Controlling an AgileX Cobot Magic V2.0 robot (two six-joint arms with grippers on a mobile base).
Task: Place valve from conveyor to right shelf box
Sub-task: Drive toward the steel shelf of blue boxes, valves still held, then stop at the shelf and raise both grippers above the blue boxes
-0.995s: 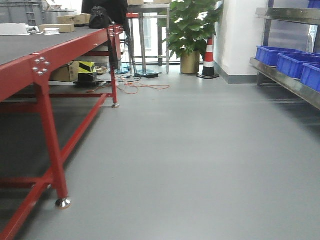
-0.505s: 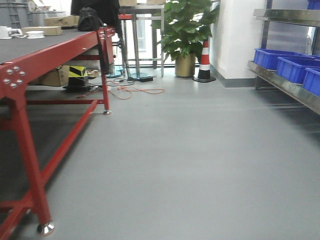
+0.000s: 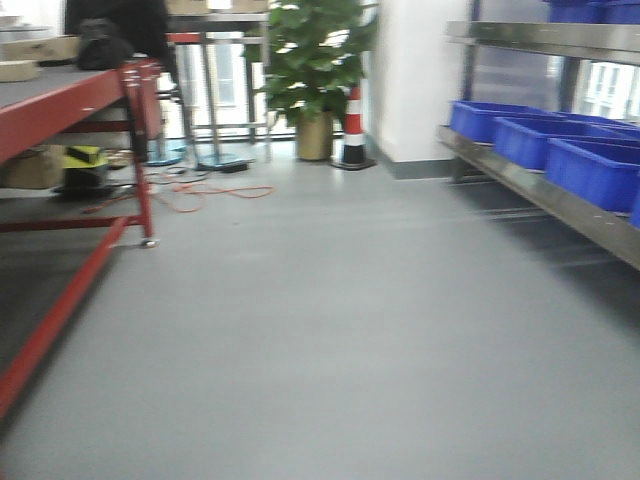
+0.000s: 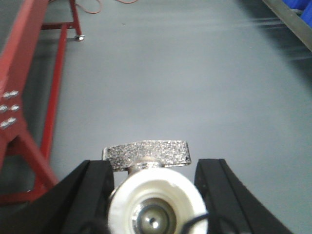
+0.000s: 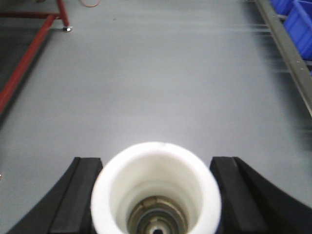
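In the left wrist view my left gripper (image 4: 153, 165) is shut on a valve (image 4: 155, 204). Its white end cap faces the camera and its silvery lever (image 4: 146, 152) points up between the black fingers. In the right wrist view my right gripper (image 5: 156, 163) is shut on a second valve (image 5: 156, 190), seen end-on through its white cap. Both are held above grey floor. The conveyor (image 3: 40, 95), a dark belt on a red frame, runs along the left. Blue shelf boxes (image 3: 590, 165) sit on the metal shelf (image 3: 540, 195) at the right.
Open grey floor lies ahead. A potted plant (image 3: 310, 70) and an orange-white cone (image 3: 352, 130) stand by the far wall. Orange cables (image 3: 190, 195) lie on the floor near the conveyor's red leg (image 3: 142, 175). Cardboard boxes sit under the conveyor.
The front view has swung right. The red conveyor frame has slid towards the left edge, and the shelf with blue boxes now fills more of the right side.
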